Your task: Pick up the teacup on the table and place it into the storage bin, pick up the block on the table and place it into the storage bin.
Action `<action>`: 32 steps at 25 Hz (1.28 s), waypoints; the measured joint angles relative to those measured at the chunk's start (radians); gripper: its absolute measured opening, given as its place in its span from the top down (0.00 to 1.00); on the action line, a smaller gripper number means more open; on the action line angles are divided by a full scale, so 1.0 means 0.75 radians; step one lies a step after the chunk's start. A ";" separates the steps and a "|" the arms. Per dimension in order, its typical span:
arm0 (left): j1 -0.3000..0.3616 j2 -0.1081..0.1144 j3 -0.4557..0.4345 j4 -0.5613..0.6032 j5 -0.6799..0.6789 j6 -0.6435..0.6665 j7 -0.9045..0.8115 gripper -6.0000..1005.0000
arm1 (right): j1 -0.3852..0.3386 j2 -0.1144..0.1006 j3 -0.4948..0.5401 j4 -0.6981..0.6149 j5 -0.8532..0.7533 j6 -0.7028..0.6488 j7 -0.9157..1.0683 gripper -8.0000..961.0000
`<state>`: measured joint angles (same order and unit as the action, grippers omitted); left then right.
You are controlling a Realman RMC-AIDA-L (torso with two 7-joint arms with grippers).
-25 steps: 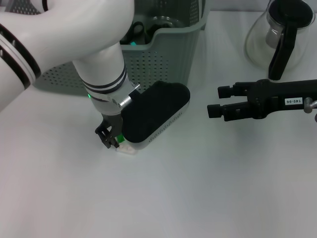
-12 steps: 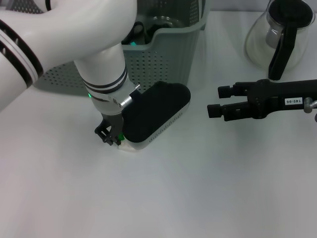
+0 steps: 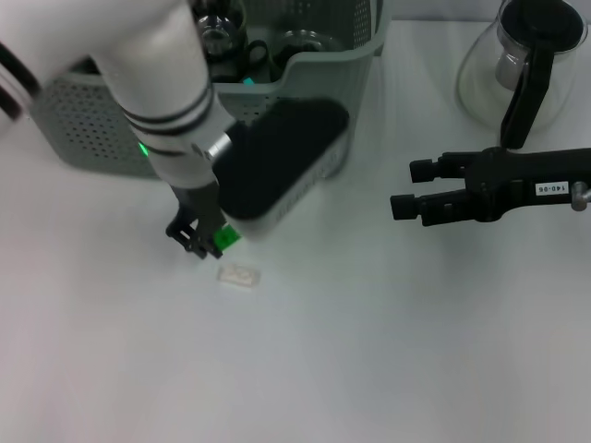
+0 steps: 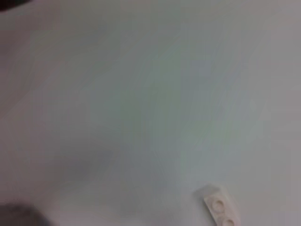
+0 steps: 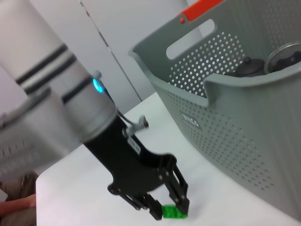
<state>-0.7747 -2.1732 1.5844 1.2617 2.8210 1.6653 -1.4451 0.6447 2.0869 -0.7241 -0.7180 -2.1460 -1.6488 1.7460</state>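
Nearest, flat on the bare white table (image 3: 369, 369): a small white studded plastic plate (image 3: 238, 275), alone, also visible in the left wrist view (image 4: 220, 209). Possibly part of the block job; cannot tell from here. Risk of leaving it behind if so.

Just beyond and above it, the left gripper (image 3: 208, 242), black-fingered, clamped on a small bright-green plastic block (image 3: 228, 237). Held clear of the table, near the front wall of the bin. In the right wrist view, the same gripper (image 5: 164, 207) pinching the block (image 5: 173, 213) only at the very fingertips, with the piece sitting between them. Main hazard here: a shallow pinch on a smooth, tiny part. Likely to twist or pop loose under a quick swing or a knock.

Further back, to the right: the right gripper (image 3: 403, 187), black, fingers spread and holding nothing, hovering over the table well apart from the left arm. Little chance of collision unless moved inward.

Behind the left gripper: the large grey-green perforated plastic storage bin (image 3: 305, 101), scooped front rim facing forward, dark and glassy items inside. Cannot tell whether the teacup is among them. Second hazard: too low a path, clipping wrist or block on the rim (image 5: 235, 122) and dropping the piece outside. Third: a release from height onto the glassware, bouncing out.

Farthest right: a clear glass pot with a black handle (image 3: 522, 65), out of the way.
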 joint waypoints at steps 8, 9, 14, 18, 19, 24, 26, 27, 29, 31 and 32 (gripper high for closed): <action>0.001 0.005 -0.412 0.185 -0.069 0.375 -0.040 0.55 | 0.007 -0.014 -0.010 -0.004 0.000 -0.009 -0.003 0.02; -0.017 0.008 -0.487 0.188 -0.089 0.435 -0.047 0.54 | 0.008 -0.016 -0.010 -0.004 0.000 -0.013 -0.003 0.02; -0.073 0.018 -0.767 0.132 -0.187 0.536 -0.150 0.53 | 0.009 -0.021 -0.012 -0.008 -0.001 -0.036 -0.003 0.02; -0.108 0.062 -0.967 0.065 -0.355 0.527 -0.351 0.52 | 0.009 -0.031 -0.012 -0.009 -0.007 -0.049 -0.004 0.02; -0.121 0.076 -1.031 0.052 -0.391 0.526 -0.396 0.52 | 0.009 -0.034 -0.012 -0.009 -0.007 -0.051 -0.004 0.02; -0.152 0.203 -1.245 0.029 -0.551 0.483 -0.672 0.51 | 0.007 -0.041 -0.014 -0.011 -0.010 -0.064 -0.016 0.02; -0.155 0.279 -1.274 0.004 -0.577 0.397 -0.773 0.51 | 0.005 -0.041 -0.014 -0.011 -0.010 -0.066 -0.025 0.02; -0.155 0.322 -1.285 -0.020 -0.584 0.336 -0.829 0.50 | 0.004 -0.041 -0.014 -0.011 -0.010 -0.067 -0.029 0.02; -0.156 0.414 -1.303 -0.096 -0.593 0.188 -0.922 0.50 | 0.003 -0.041 -0.015 -0.009 -0.010 -0.068 -0.037 0.02; -0.156 0.471 -1.313 -0.167 -0.581 0.061 -0.972 0.50 | 0.002 -0.040 -0.016 -0.005 -0.010 -0.072 -0.045 0.02; -0.156 0.471 -1.313 -0.167 -0.581 0.061 -0.972 0.49 | 0.001 -0.040 -0.017 -0.003 -0.010 -0.074 -0.048 0.02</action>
<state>-0.8916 -1.8198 0.5995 1.1365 2.3850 1.7111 -2.1744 0.6455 2.0569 -0.7366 -0.7201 -2.1538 -1.7041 1.7098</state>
